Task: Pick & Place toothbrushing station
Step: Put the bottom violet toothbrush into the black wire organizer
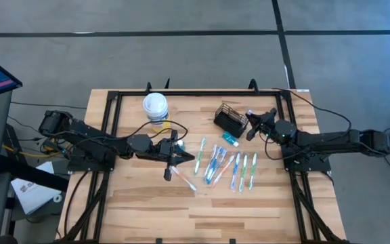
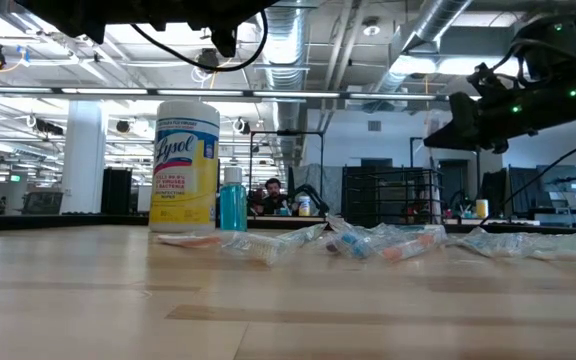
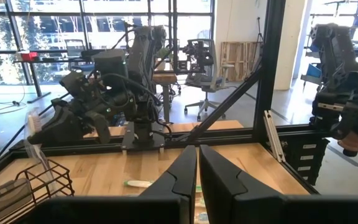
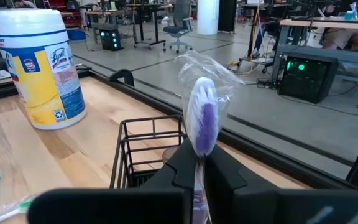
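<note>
**One brush being delivered, a row of others waiting**

One wrapped purple toothbrush (image 4: 202,124) is being held upright between the pinched fingers of the right gripper (image 4: 196,163), directly over the toothbrushing station (image 1: 230,118). That black wire caddy is standing on the table (image 1: 147,203) toward its far right, at roughly one o'clock from the table's centre, with the right gripper (image 1: 252,123) hanging at its three o'clock edge. In the right wrist view, the compartment (image 4: 148,152) below the brush is looking bare, though its other compartments are hidden; how many brushes are already inside cannot be told.

At about six o'clock from the caddy, a row of wrapped toothbrushes (image 1: 225,166) is lying on the boards, so most of the work is being judged as left to do. The white-lidded yellow canister (image 1: 156,108) is standing at nine o'clock from the caddy.

The left gripper (image 1: 172,159) is being held just left of that row, its fingers pressed together and nothing visibly pinched between them.
</note>
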`<state>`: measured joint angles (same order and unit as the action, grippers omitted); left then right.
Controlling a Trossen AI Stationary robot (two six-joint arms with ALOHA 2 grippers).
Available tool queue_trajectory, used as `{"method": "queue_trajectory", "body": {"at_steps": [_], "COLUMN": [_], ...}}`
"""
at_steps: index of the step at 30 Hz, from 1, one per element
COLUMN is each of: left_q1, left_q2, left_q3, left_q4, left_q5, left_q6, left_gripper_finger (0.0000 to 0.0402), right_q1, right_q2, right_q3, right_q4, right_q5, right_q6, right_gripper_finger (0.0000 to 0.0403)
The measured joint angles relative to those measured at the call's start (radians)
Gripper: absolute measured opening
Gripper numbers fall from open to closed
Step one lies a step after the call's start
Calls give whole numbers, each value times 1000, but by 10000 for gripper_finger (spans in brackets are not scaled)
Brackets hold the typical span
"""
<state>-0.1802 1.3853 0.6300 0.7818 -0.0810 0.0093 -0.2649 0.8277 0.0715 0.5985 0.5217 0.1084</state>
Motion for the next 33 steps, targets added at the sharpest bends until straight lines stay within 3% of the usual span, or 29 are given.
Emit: {"method": "queue_trajectory", "body": {"at_steps": [8,22,33], "left_q1": [0,0,0], "left_q2": [0,0,0], "left_q3": [0,0,0], "left_q4": [0,0,0], "left_q5": [0,0,0], "left_q6": [0,0,0], "left_gripper_finger": [12,12,12], "right_q1": [0,1,0], "right_q2": [20,16,16], "right_q3": [-2,-2,-2], "right_q4": [-1,30,39], "right_q5": [0,2,14], "right_q6": [-12,-61,-89], "right_gripper_finger": [48,57,134]}}
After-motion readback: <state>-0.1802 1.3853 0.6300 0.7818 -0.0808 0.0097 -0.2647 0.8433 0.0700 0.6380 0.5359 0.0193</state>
